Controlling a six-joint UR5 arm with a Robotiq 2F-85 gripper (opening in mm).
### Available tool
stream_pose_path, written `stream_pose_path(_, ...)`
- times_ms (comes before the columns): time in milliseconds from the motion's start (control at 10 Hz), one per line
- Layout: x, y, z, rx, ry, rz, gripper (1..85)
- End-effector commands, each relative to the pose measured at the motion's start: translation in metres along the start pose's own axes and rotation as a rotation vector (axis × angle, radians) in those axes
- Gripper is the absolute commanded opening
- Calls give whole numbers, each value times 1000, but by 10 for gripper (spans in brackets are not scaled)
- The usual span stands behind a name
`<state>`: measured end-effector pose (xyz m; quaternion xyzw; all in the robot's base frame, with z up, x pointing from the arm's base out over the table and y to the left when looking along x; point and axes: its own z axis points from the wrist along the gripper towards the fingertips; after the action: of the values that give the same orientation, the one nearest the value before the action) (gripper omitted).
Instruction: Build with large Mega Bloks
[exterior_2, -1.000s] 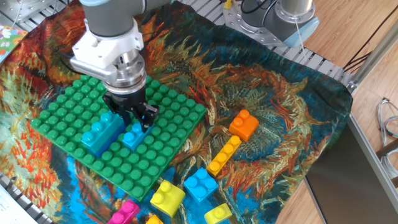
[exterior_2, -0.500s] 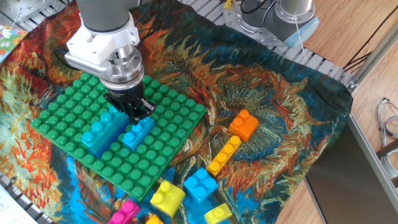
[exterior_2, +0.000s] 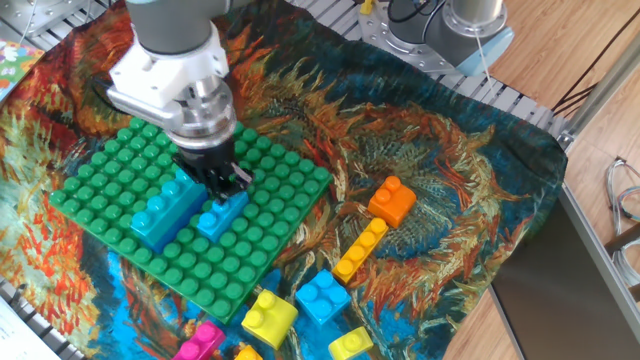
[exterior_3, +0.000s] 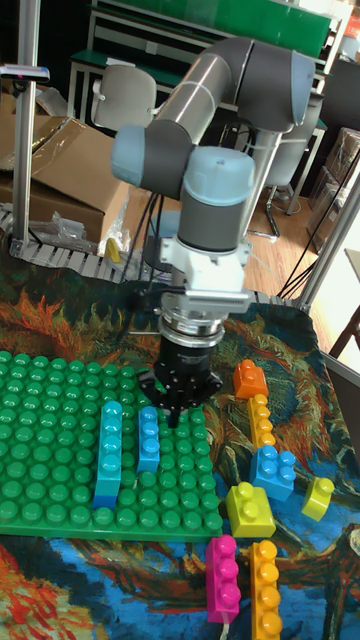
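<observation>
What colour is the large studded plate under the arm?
Green: the plate shows best in the fixed view.

Two light blue bricks (exterior_3: 108, 452) (exterior_3: 148, 437) stand side by side on the green plate (exterior_3: 50, 440). Orange (exterior_2: 392, 200), yellow (exterior_2: 268, 316), blue (exterior_2: 322, 296) and pink (exterior_3: 222, 576) bricks lie loose on the cloth; some are apparently cropped.

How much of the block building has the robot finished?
Two blue blocks sit side by side on the green plate: a long one and a shorter one. The gripper hovers at the shorter block's far end; whether its jaws grip it is unclear. Orange, yellow, blue and pink blocks wait on the cloth.
</observation>
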<state>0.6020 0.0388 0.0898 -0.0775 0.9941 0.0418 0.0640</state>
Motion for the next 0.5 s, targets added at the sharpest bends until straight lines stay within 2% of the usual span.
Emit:
stream_pose_path(0, -7, 30, 1, 10, -10, 42, 13)
stream_pose_path(200, 1, 28, 1, 16, 19, -62, 13)
stream_pose_path(300, -3, 29, 1, 14, 6, -63, 13)
stream_pose_path(400, -9, 38, 7, 11, -12, -38, 30)
